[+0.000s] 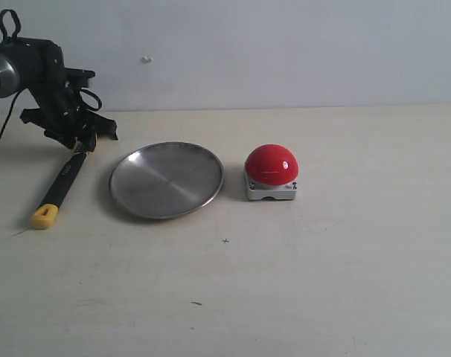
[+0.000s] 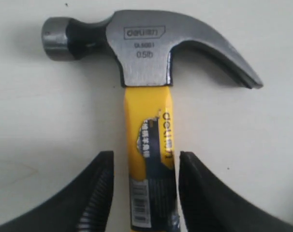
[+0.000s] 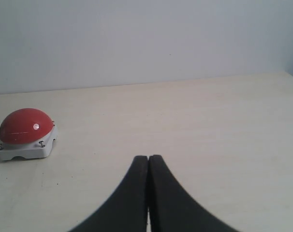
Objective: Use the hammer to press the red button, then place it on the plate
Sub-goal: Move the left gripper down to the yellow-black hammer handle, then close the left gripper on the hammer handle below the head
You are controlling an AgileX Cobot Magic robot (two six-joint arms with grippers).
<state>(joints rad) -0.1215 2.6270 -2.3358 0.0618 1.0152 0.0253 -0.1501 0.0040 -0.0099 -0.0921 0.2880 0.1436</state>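
The hammer (image 1: 62, 183) lies flat on the table at the far left, yellow butt end toward the front, its head hidden under the left arm. In the left wrist view its grey metal head (image 2: 146, 53) and yellow-and-black handle show clearly. My left gripper (image 1: 81, 140) (image 2: 146, 157) is open and straddles the handle just below the head, with a gap on each side. The silver plate (image 1: 166, 180) sits empty right of the hammer. The red button (image 1: 272, 164) (image 3: 25, 126) stands right of the plate. My right gripper (image 3: 148, 157) is shut on nothing, over bare table away from the button.
The light wooden table (image 1: 322, 282) ends at a pale wall (image 1: 285, 52) at the back. The left arm's black links and cables (image 1: 39, 74) rise over the far left corner. The right arm is outside the exterior view.
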